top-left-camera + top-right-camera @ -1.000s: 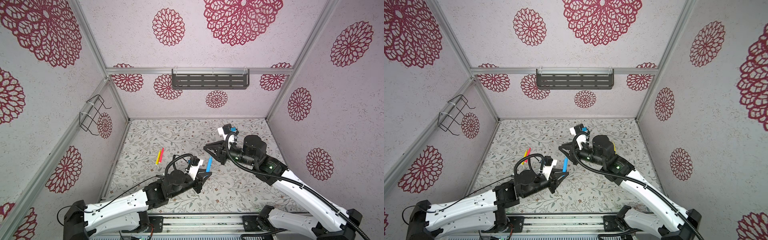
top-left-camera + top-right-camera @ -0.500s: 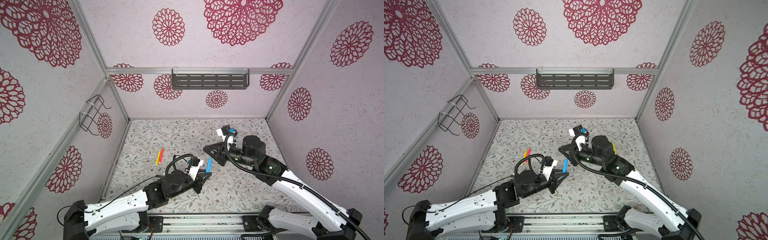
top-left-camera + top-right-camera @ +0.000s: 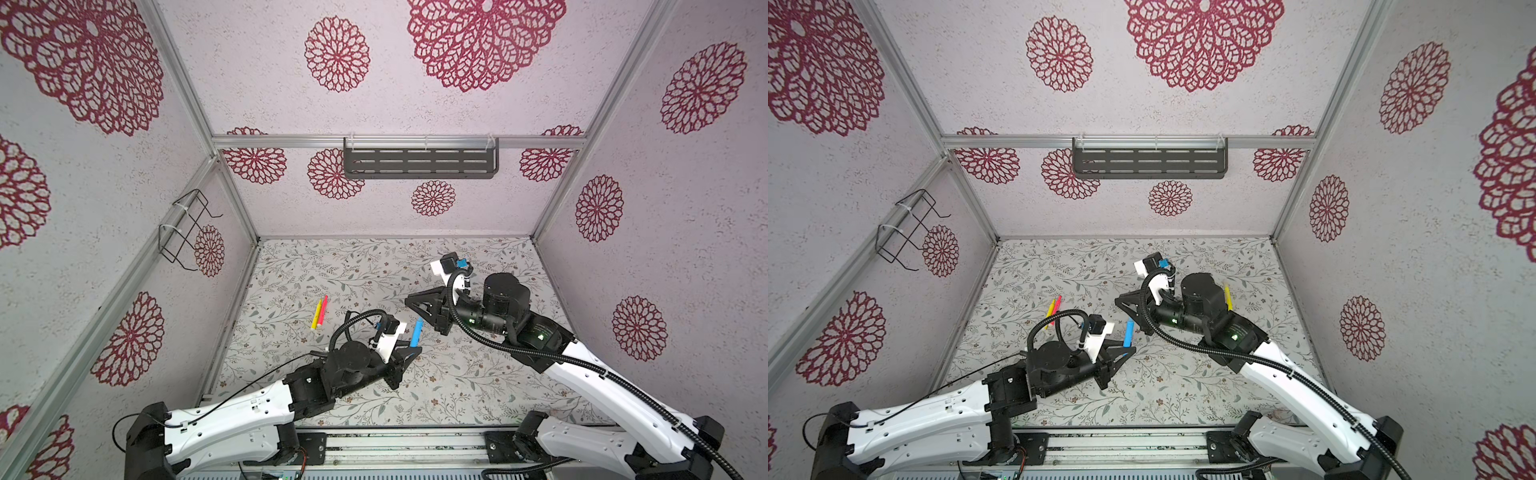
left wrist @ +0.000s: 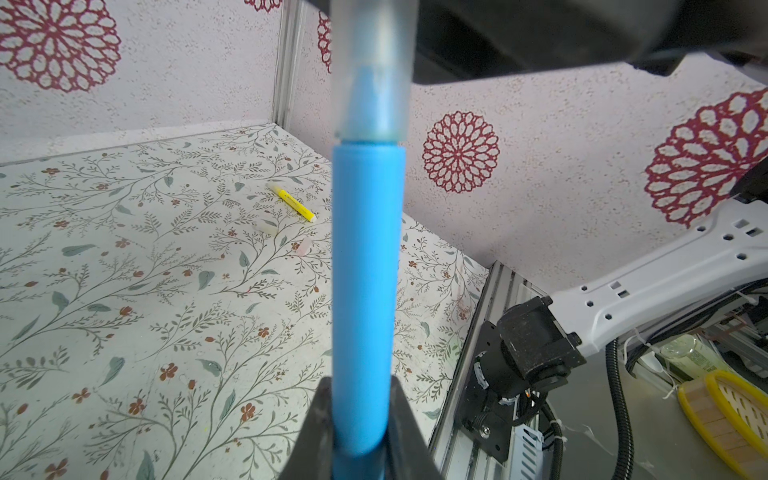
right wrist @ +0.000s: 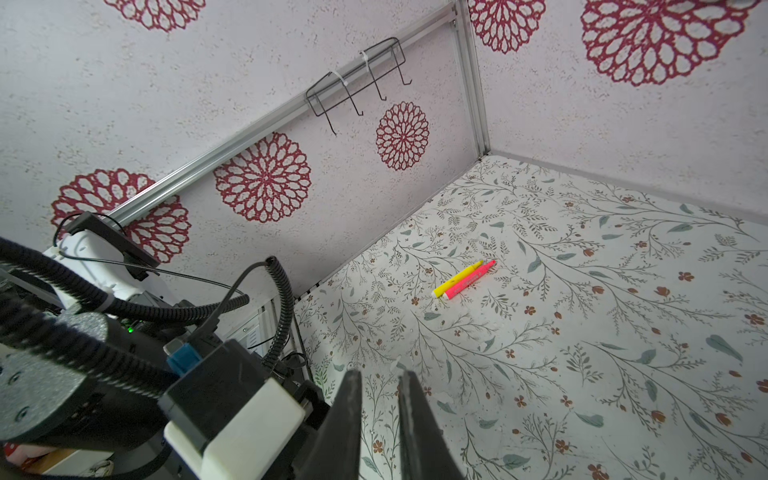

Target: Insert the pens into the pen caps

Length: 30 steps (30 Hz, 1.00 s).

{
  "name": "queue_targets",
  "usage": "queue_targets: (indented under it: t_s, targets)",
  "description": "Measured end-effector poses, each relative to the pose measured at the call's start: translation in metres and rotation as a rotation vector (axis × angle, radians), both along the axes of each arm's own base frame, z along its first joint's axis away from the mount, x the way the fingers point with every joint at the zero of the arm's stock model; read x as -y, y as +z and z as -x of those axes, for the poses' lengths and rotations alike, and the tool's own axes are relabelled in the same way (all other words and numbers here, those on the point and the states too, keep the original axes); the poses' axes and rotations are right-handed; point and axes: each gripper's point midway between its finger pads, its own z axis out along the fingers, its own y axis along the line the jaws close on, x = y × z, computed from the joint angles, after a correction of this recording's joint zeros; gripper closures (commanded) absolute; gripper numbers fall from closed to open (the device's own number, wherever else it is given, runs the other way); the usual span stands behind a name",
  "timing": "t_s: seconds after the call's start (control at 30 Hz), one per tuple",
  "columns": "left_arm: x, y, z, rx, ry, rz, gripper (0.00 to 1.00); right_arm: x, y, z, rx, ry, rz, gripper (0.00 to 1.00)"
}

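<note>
On the left of the floral table [image 3: 478,386], a yellow pen [image 3: 316,316] and a pink pen [image 3: 323,308] lie side by side, touching, well apart from both arms and to the far left of the left gripper [image 3: 414,348]. That gripper is clamped on the near end of a blue pen [image 3: 417,330], which in both top views sticks out from between its jaws toward the far side. In the left wrist view a frosted clear cap [image 4: 374,95] sits over the pen's other tip, and the cap's own end is cut off by the picture edge. Just beyond the pen's capped end, the right gripper [image 3: 409,300] points left. I cannot tell whether it touches the cap. In the right wrist view its jaws stand almost together, with only a thin slit and nothing seen between them. Farther right, a second yellow pen [image 3: 1227,297] lies on the table beside the right arm, with two small pale pieces [image 4: 266,225] near it.
</note>
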Motion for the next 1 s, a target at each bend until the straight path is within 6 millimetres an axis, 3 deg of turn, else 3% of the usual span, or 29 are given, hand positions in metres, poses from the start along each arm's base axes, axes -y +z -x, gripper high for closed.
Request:
queue_targets:
  t_s: [0.4, 1.0]
  targets:
    - [-0.008, -0.015, 0.010, -0.013, -0.030, -0.038, 1.00, -0.006, -0.016, 0.011, 0.020, 0.000, -0.062, 1.00]
    - [-0.017, -0.019, 0.015, -0.009, -0.042, -0.065, 1.00, -0.010, -0.021, 0.017, 0.032, -0.022, -0.106, 1.00]
